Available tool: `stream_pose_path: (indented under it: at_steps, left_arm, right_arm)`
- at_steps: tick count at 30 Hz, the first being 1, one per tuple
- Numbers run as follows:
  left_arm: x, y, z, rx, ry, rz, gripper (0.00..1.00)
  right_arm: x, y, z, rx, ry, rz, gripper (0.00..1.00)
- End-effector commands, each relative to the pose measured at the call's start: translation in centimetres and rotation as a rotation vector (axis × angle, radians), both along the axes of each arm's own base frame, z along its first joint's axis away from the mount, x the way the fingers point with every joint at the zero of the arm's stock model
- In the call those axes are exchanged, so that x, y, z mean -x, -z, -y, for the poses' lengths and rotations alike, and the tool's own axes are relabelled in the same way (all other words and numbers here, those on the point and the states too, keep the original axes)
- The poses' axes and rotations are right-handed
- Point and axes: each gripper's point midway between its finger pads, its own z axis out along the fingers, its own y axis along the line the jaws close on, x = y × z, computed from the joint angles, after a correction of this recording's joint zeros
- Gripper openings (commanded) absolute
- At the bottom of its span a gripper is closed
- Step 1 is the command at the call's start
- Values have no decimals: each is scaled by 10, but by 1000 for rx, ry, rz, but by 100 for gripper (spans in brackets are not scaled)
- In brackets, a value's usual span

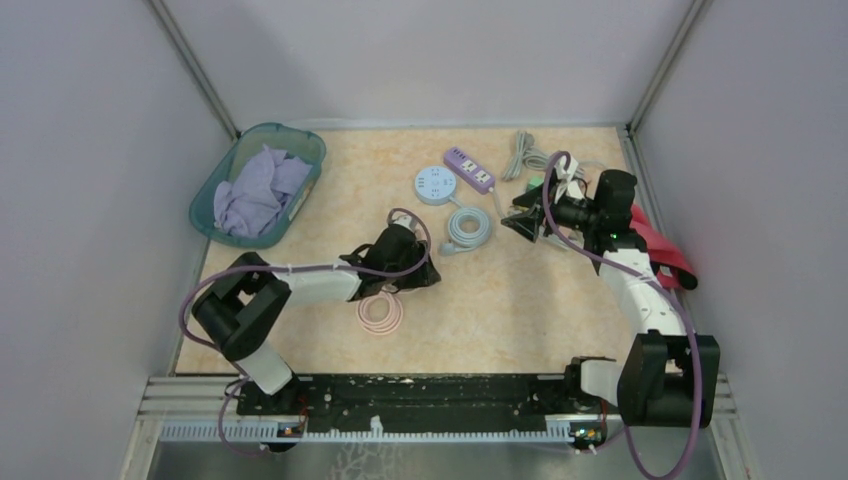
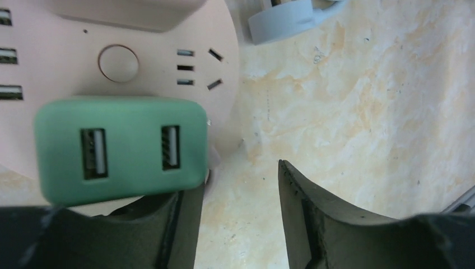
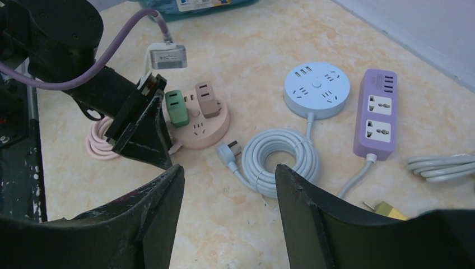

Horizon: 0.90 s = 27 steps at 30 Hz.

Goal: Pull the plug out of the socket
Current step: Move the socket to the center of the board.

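A green plug with two USB ports (image 2: 120, 148) sits in the round pink socket (image 2: 56, 67); both also show in the right wrist view, the plug (image 3: 177, 107) and the socket (image 3: 201, 126). A pink-brown plug (image 3: 207, 100) sits in the same socket. My left gripper (image 2: 241, 179) is open and low over the table. The green plug lies just left of its left finger (image 2: 179, 224), not between the fingers. In the top view the left gripper (image 1: 422, 268) covers the socket. My right gripper (image 3: 229, 174) is open and empty, hovering to the right (image 1: 520, 222).
A pink cord coil (image 1: 380, 313) lies near the left gripper. A round blue socket (image 3: 316, 89) with its coiled cord (image 3: 280, 154), a purple power strip (image 3: 375, 117) and a grey cable (image 3: 442, 167) lie further back. A teal basket (image 1: 300, 140) of cloth stands far left.
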Motion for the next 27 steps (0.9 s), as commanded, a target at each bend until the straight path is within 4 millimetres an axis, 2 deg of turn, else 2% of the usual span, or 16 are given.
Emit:
stream_pose_path:
  at_steps: [1,3,6,13,21,27]
  left_arm:
    - [15,-9,3,4,94,47,60]
    - [18,-19,3,23,121,92,65]
    - [19,-37,-1,46,154,172,67]
    - [17,-78,-17,57,170,351,68]
    - [-5,-95,-45,-45,77,483,72]
    - [-14,-97,-67,-147,17,497,98]
  right_arm:
    - [1,-34,-1,9,-28,132,61]
    - [1,-34,-1,10,-32,133,61]
    - [2,-35,-2,12,-38,137,61]
    - [5,-38,-3,13,-54,149,61]
    - [12,-50,-9,81,-93,214,61]
    - [16,-56,-20,149,-155,261,62]
